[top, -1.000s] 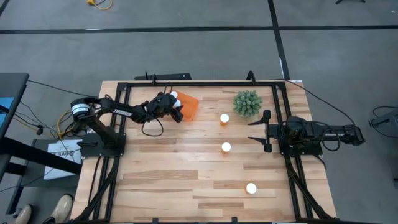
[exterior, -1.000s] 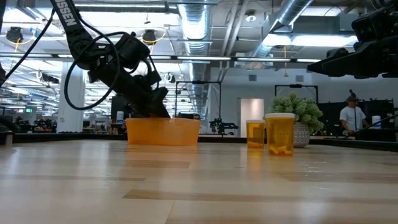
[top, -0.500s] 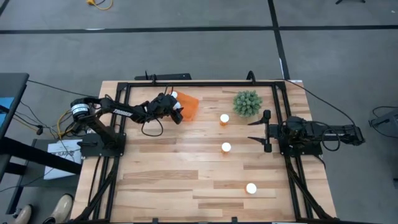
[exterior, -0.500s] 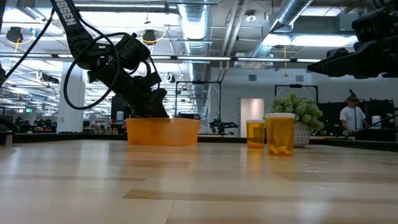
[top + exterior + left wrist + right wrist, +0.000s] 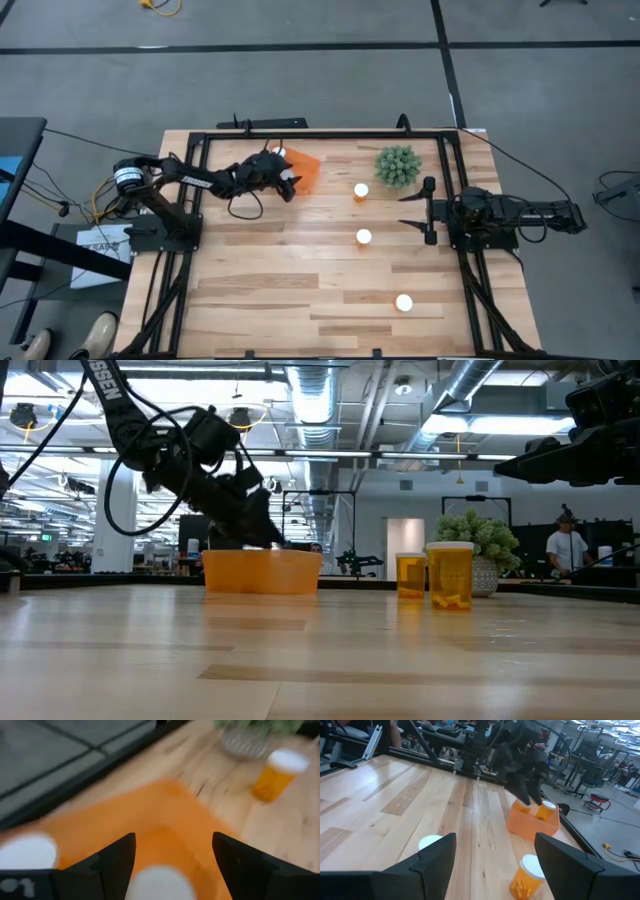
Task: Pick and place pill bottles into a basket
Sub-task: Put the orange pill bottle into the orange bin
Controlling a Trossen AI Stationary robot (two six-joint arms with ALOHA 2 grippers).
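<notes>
The orange basket (image 5: 304, 170) stands at the table's far side, left of the middle. My left gripper (image 5: 288, 180) hovers just above it, open; its fingers (image 5: 117, 865) stand apart over a white-capped pill bottle (image 5: 160, 882) in the basket, beside another cap (image 5: 27, 852). The right wrist view shows two bottles (image 5: 546, 810) standing in the basket (image 5: 532, 825). Three pill bottles stand on the table on their bases: one (image 5: 361, 191) near the plant, one (image 5: 364, 237) at mid-table, one (image 5: 404, 302) nearer the near edge. My right gripper (image 5: 425, 210) waits open at the table's right side.
A round green spiky plant (image 5: 398, 166) in a pale pot stands at the far right, close to the nearest loose bottle. A black frame (image 5: 320, 133) runs around the table's edges. A person (image 5: 567, 550) stands in the room beyond the table.
My left gripper has risen a little above the basket and shifted slightly toward the table's right edge. The basket and the three bottles on the table have stayed where they were.
</notes>
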